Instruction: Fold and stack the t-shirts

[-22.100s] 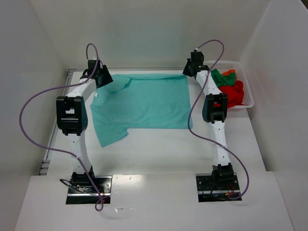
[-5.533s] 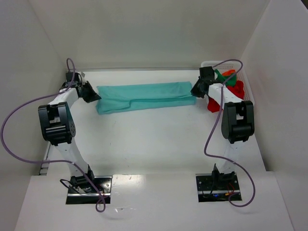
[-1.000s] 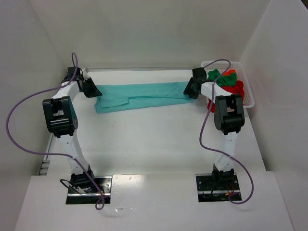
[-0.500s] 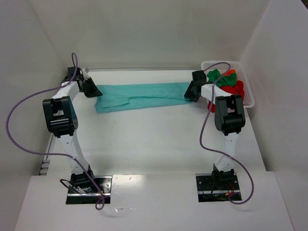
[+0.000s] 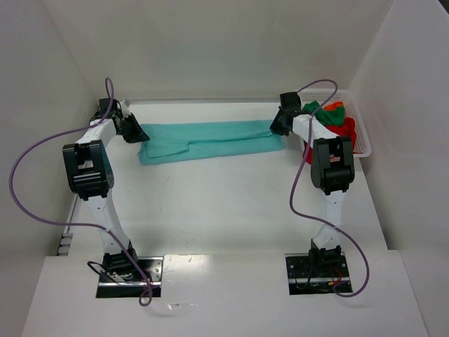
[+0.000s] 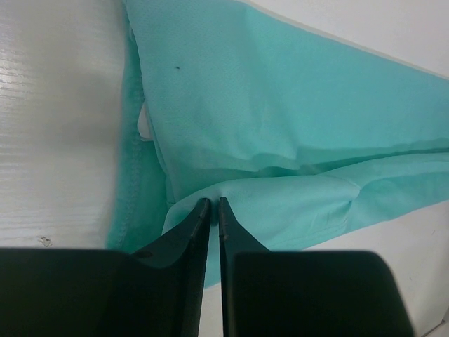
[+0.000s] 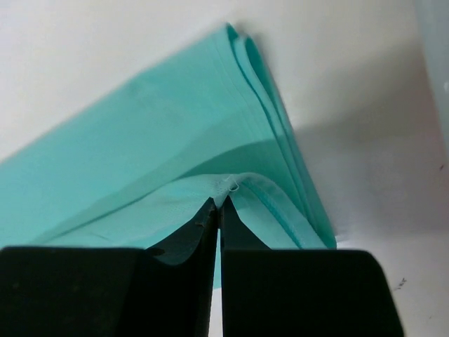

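At 10 o'clock, left gripper [image 5: 135,131]: fingers nearly touching, pinching a fold at the left end of the teal t-shirt [image 5: 210,139].
At 12 o'clock, teal t-shirt: lies on the white table [image 5: 231,203] as a long folded band, reaching from one gripper to the other.
At 1 o'clock, right gripper [image 5: 279,125]: fingers pressed together on the layered hem at the shirt's right end.
At 2 o'clock, white lattice basket [image 5: 363,126]: holds a crumpled dark green t-shirt [image 5: 313,112], red t-shirt [image 5: 344,135] and orange t-shirt [image 5: 336,106].
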Motion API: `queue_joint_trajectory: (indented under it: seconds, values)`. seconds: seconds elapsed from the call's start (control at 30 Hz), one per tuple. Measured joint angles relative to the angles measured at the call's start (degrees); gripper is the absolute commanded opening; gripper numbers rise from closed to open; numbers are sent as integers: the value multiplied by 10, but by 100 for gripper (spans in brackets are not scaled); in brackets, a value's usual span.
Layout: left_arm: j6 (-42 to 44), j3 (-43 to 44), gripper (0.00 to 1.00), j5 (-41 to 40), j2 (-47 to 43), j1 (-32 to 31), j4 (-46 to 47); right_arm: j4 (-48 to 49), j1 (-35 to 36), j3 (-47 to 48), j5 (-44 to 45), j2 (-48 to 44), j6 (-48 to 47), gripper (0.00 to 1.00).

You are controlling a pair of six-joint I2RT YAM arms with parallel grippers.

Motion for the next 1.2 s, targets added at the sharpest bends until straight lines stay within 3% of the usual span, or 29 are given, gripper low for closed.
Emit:
queue_joint_trajectory:
  seconds: [0.07, 0.17, 0.2, 0.23, 0.33, 0.4, 0.83, 1.07, 1.2]
  values:
    - [0, 0, 16, 0, 0, 0, 0, -4, 0, 24, 4, 3, 0, 5]
    - [0, 0, 16, 2, 1, 0, 0, -5, 0, 61, 7, 16, 0, 14]
    - [0, 0, 18, 2, 1, 0, 0, -5, 0, 76, 7, 24, -1, 39]
    - [1, 0, 18, 3, 1, 0, 0, -5, 0, 89, 7, 34, 2, 52]
    - [10, 0, 19, 4, 3, 0, 0, -5, 0, 122, 3, 64, 0, 71]
    - [11, 0, 21, 5, 3, 0, 0, -7, 0, 127, 1, 78, -1, 75]
    - [12, 0, 22, 10, 7, 0, 0, -10, 0, 68, -16, 63, -1, 69]
    - [12, 0, 22, 10, 7, 0, 0, -3, 0, 51, -18, 63, 0, 52]
    - [12, 0, 22, 10, 7, 0, 0, -2, 0, 54, -20, 65, 2, 36]
